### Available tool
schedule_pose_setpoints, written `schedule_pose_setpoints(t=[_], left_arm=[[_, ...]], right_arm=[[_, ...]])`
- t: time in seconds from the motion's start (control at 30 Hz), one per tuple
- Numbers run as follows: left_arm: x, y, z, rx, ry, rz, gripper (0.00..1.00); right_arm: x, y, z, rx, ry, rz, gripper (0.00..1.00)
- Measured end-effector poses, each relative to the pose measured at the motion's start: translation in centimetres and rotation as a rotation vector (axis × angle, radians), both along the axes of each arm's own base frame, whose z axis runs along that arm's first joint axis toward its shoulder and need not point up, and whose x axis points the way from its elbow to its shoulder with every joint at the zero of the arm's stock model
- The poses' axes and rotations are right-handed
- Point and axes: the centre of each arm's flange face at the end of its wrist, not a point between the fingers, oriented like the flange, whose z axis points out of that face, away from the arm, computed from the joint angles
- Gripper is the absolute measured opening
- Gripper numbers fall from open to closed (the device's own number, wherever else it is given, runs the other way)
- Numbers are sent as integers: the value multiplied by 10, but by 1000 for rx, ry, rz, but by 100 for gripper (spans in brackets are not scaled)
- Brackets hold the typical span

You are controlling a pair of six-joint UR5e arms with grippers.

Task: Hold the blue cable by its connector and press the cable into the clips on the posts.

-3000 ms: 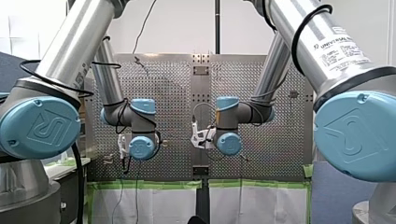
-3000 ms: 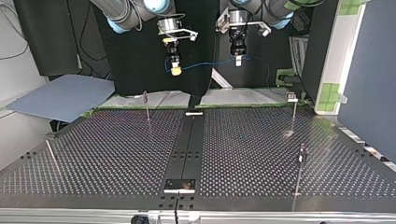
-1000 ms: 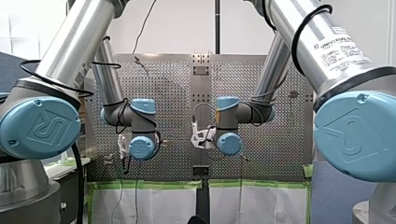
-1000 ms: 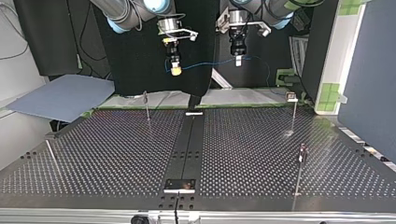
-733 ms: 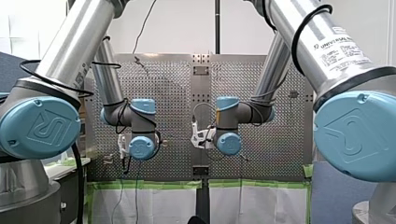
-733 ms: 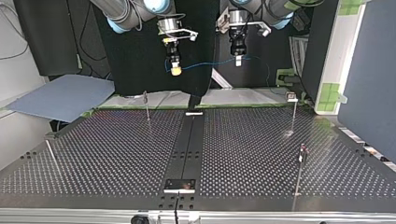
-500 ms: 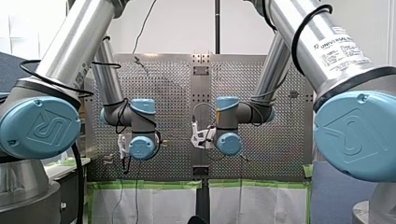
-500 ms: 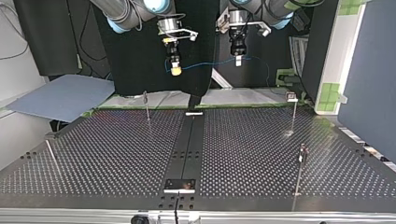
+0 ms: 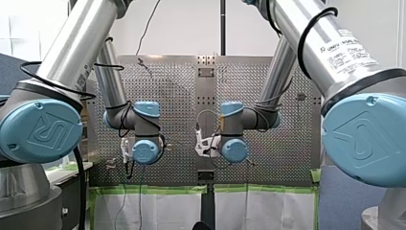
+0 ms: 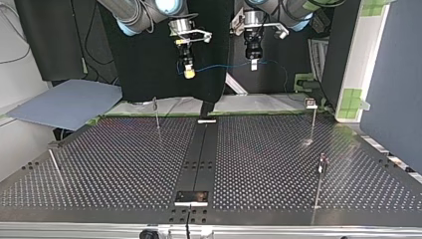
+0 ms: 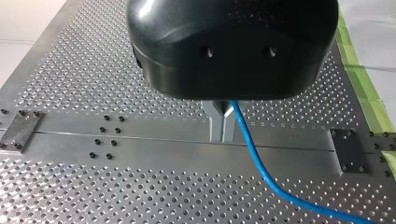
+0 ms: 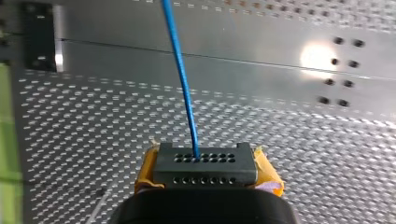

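Observation:
The thin blue cable (image 10: 219, 66) is strung between my two grippers, high above the table's far edge in the top view. My left gripper (image 10: 254, 64), black with metal fingers (image 11: 216, 122), is shut on the cable (image 11: 261, 168), which trails away under it over the table. My right gripper (image 10: 188, 74) has yellow pads (image 12: 145, 171) and is shut on the cable (image 12: 180, 79), which runs straight ahead of it. No connector shows. Thin posts stand on the perforated table (image 10: 124, 164): one (image 10: 156, 112) at the far left, two with clips (image 10: 311, 103) (image 10: 322, 160) at the right.
A dark centre rail (image 10: 199, 159) runs across the table, with a small plate (image 10: 192, 197) at its near end. A slanted rod (image 10: 55, 167) stands at the top view's left. A grey-blue sheet (image 10: 64, 102) lies beyond the table's left corner. In the front view both wrists (image 9: 146, 151) (image 9: 234, 149) partly hide the grippers.
My right arm's wrist has shifted slightly toward my left arm, carrying its end of the cable. The left arm has stayed still.

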Motion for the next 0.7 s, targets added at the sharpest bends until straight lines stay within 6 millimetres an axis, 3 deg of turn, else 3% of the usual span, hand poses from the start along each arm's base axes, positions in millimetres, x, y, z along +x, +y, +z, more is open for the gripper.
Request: schedule_pose_setpoints(t=[0.3,0.57,0.7], left_arm=[[0,0,0,0,0,0,0],[-1,0,0,1,2,0,0],[-11,4,-8,40,39,10,0]], right_arm=[[-6,7,-40,56,61,1,0],[-7,7,-44,62,67,1,0],[-7,3,-50,80,66,-16,0]])
